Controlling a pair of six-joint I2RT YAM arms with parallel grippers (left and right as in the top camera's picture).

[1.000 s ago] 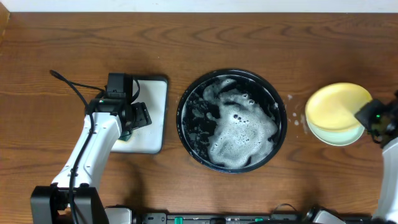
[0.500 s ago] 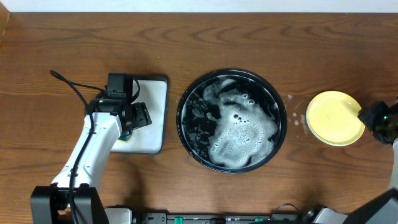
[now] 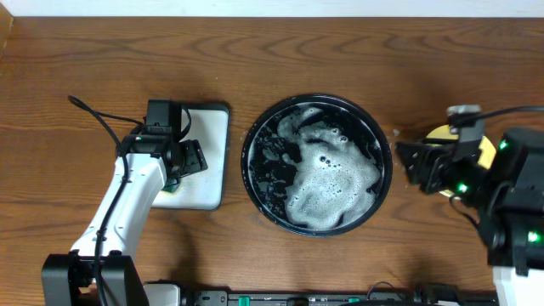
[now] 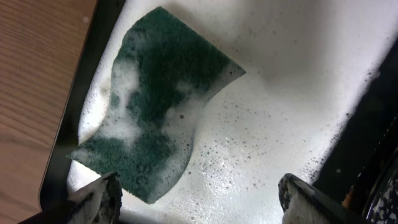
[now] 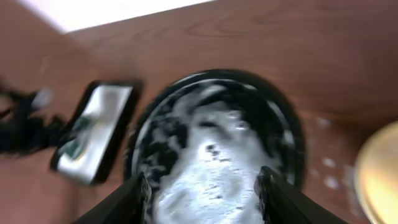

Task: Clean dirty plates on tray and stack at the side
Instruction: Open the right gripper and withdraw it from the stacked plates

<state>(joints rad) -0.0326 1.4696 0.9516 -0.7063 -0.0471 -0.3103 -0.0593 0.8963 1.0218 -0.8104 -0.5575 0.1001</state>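
Observation:
The black round tray [image 3: 252, 174] sits mid-table, filled with white foam; no plate shows in it. A pale yellow plate [image 3: 437, 134] lies on top of another plate at the right, mostly hidden under my right arm; its edge shows in the right wrist view [image 5: 380, 171]. My right gripper [image 3: 411, 163] hovers open and empty between that plate and the tray, pointing at the tray [image 5: 292, 134]. Nothing lies between its fingers [image 5: 202, 193]. My left gripper [image 4: 199, 199] stands wide open over a green soapy sponge [image 4: 155, 106].
A white rectangular dish with a black edge [image 3: 212, 153] lies left of the tray and holds the sponge; my left arm [image 3: 127, 195] reaches over it. Soap drops [image 3: 404, 161] spot the wood between the tray and the plate.
My right gripper let go of the yellow plate, which dropped flat onto the plate below. It opened, rose and swung left over the stack toward the tray. The left arm has not moved.

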